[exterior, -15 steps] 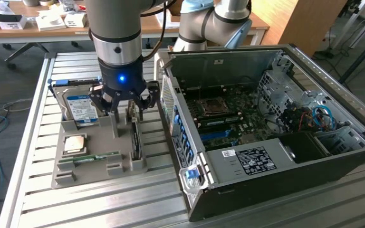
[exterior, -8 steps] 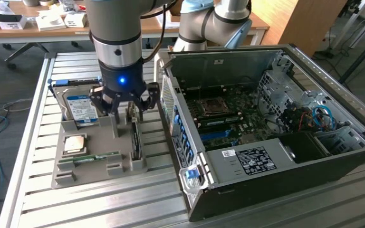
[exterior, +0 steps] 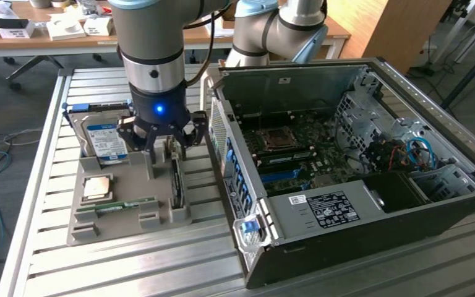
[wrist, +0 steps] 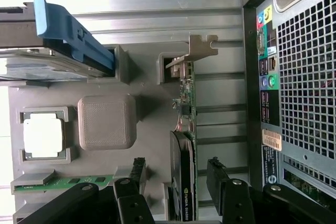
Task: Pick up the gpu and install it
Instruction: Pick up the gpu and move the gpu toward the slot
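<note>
The gpu [exterior: 176, 177] stands on its edge in a slot of the grey holder [exterior: 122, 226], close to the computer case. From the wrist, the gpu [wrist: 187, 103] shows its green board edge, a black cooler and the pale metal bracket [wrist: 193, 50] at its far end. My gripper [exterior: 170, 145] hangs just above the card's far half, open. In the wrist view the gripper [wrist: 177, 167] has one finger [wrist: 137, 171] on each side of the card, apart from it.
The open computer case [exterior: 435, 204] lies at the exterior view's right, motherboard [exterior: 291, 145] exposed, its rear panel [wrist: 299, 77] close beside the card. The holder also carries a hard drive [exterior: 106, 142], a processor [exterior: 97, 185] and a memory stick [exterior: 126, 205].
</note>
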{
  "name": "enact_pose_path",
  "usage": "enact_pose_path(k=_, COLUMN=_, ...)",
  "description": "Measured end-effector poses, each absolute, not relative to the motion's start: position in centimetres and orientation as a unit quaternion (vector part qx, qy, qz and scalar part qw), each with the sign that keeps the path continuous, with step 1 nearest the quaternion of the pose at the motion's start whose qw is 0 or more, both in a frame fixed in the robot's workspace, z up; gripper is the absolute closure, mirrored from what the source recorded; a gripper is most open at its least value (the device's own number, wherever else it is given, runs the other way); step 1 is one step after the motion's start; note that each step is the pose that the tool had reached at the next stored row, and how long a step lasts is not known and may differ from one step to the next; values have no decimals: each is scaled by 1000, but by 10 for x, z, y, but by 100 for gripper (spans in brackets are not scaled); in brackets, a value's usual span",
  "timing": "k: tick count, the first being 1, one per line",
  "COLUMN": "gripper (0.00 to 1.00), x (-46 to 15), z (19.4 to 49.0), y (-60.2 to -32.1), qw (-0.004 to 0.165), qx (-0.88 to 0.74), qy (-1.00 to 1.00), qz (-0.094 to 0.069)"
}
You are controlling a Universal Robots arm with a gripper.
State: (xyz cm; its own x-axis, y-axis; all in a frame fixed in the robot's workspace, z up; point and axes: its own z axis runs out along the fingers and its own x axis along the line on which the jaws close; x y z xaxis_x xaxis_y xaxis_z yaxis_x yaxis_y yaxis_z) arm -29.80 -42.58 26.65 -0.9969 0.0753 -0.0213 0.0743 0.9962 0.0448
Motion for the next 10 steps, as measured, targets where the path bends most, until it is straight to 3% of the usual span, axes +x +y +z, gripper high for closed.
enact_pose_path(k=10, gripper=41, x=-294, z=266, y=-426, qw=11, qx=37, qy=999, qz=22)
